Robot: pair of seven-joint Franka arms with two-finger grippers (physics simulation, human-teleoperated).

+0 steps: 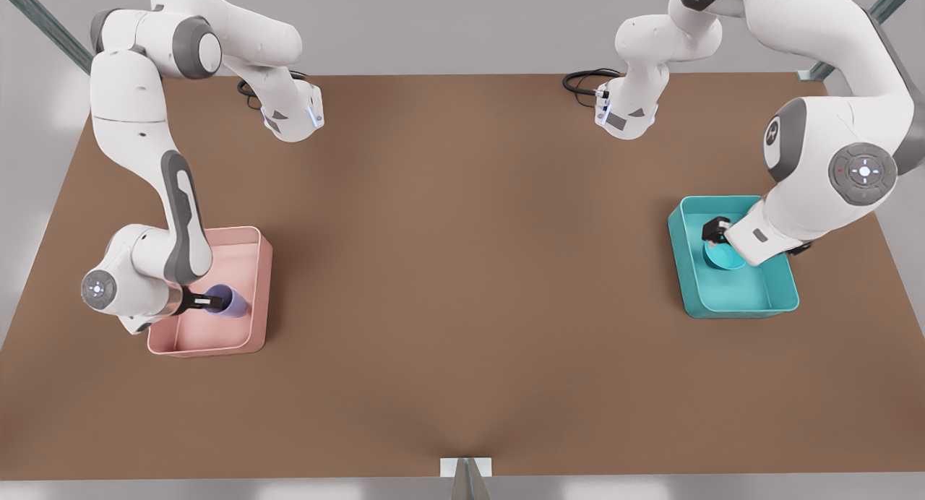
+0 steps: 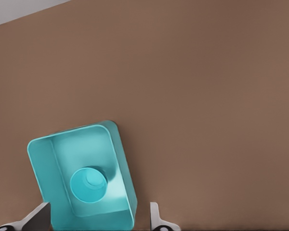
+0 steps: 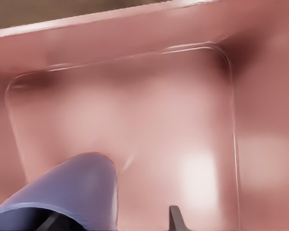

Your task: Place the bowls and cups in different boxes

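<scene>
The lavender cup (image 1: 230, 302) lies tilted inside the pink box (image 1: 254, 283) at the front view's left. My right gripper (image 1: 200, 300) is at the cup's mouth and stands open. In the right wrist view one fingertip (image 3: 176, 220) is well clear of the cup (image 3: 72, 187) wall, and the other sits at its dark mouth. The teal bowl (image 1: 724, 258) rests upright on the floor of the teal box (image 1: 751, 298) at the front view's right. My left gripper (image 1: 715, 233) hovers high above it, open, with its fingertips (image 2: 156, 219) spread wide over the bowl (image 2: 88, 184).
The brown table (image 1: 462, 269) stretches wide between the two boxes. Both arm bases stand at the far edge, each with a black cable (image 1: 582, 81) beside it. A small metal bracket (image 1: 467, 471) sits at the near edge.
</scene>
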